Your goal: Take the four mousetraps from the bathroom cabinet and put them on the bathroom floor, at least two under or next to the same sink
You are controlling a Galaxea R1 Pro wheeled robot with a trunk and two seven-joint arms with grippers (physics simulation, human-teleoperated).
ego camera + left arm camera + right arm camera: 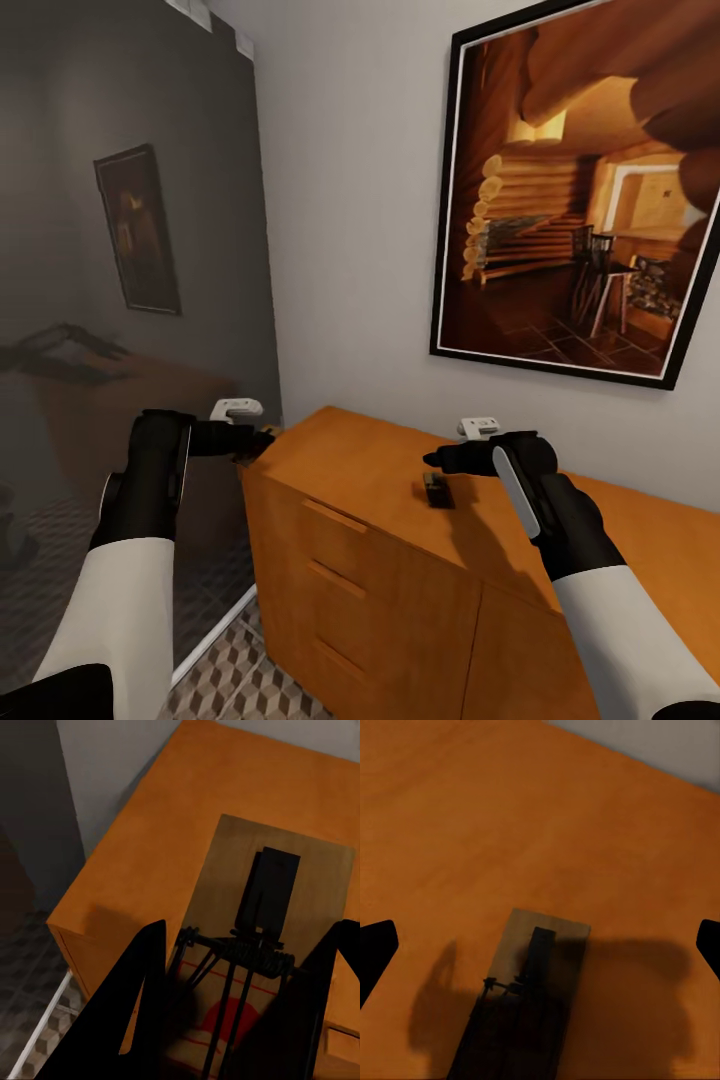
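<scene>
white wall (350,200), framed cabin picture (585,190)

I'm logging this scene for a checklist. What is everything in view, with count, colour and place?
Mousetraps: two seen, tan wood with dark wire. One between the left gripper's fingers at the cabinet's left corner; one lying on the cabinet top, under the right gripper.
Cabinet: one, orange-brown, against the white wall, with drawers.
Picture: one, black frame, log-cabin scene, on the wall above the cabinet.
Mirrored panel: one, grey, left of the cabinet.
Floor: cube-pattern tiles, brown and cream, beside the cabinet.
Left gripper: black, around a mousetrap; grip unclear.
Right gripper: black, open, above the cabinet top.
</scene>
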